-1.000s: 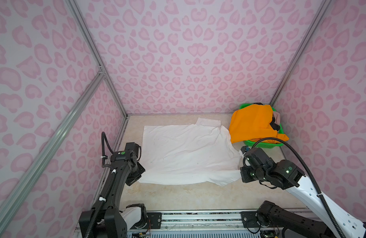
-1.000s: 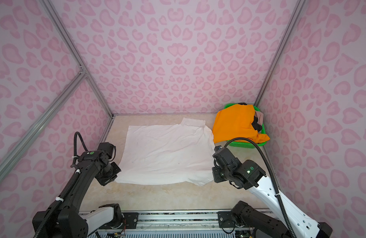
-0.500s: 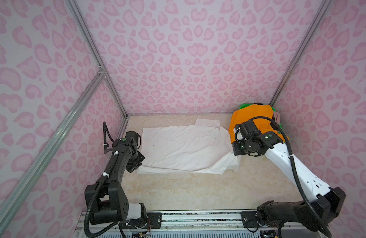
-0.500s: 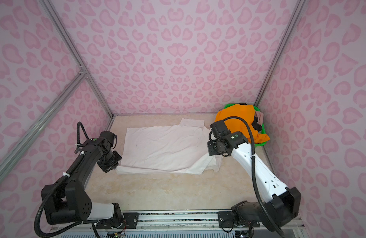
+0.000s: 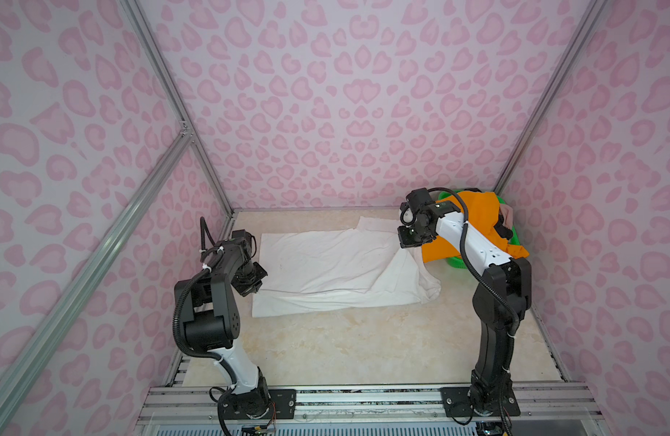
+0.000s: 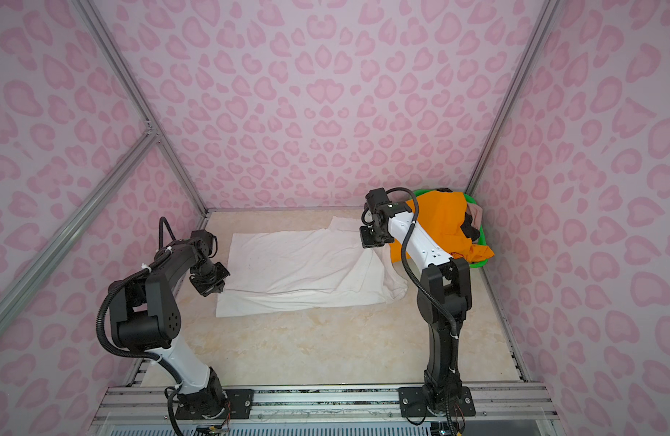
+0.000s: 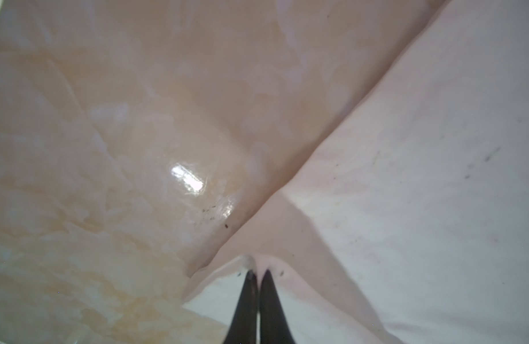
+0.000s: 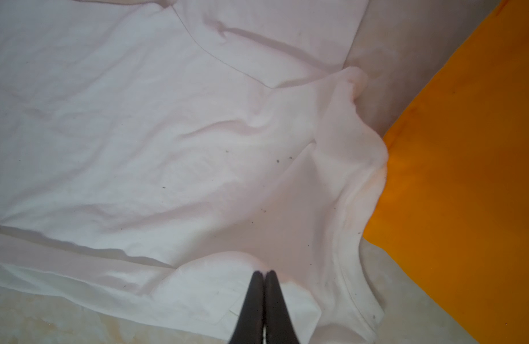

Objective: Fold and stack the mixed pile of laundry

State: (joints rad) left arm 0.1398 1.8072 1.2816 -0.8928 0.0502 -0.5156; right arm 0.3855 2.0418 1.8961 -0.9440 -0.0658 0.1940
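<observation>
Where the white T-shirt (image 5: 326, 264) lies: spread on the table (image 5: 345, 339) toward its far side, with its long axis running side to side in both top views and a long crease along the near side.
Left gripper (image 5: 250, 288): low at the shirt's left end, with the jaws pressed together and a small tuck of the white edge nipped between the tips.
Right gripper (image 5: 411, 241): at the shirt's far right end and higher off the table. Its jaws are likewise closed on white cloth, which slopes down from the pinch to the table.
Relation that matters: the shirt lies between the two grippers, one at each end of its long axis. Its body is rightward of the left one, and leftward and nearer than the right one.
Judged next move: a fold carried across the short way. Both ends would need to travel together, and the uneven heights could skew the edge.
Rest of the pile: orange shorts (image 5: 473, 215) hang over the green basket (image 5: 457, 261) in the far right corner, just beside the right gripper. A black piece (image 5: 501, 228) and a beige-pink piece (image 5: 509, 215) sit behind them, and the right arm is far nearer to all of this.
Top views only: the whole layout and the arm heights, though the fingertips are hidden under the wrists.
Left wrist view only: the left gripper (image 7: 258, 272) tips meeting on cloth, with the shirt's straight edge against bare glossy table.
Right wrist view only: the right gripper (image 8: 264, 272) on a fold, a stitched hem curving beside it and orange cloth close by.
Print: none visible in any view.
</observation>
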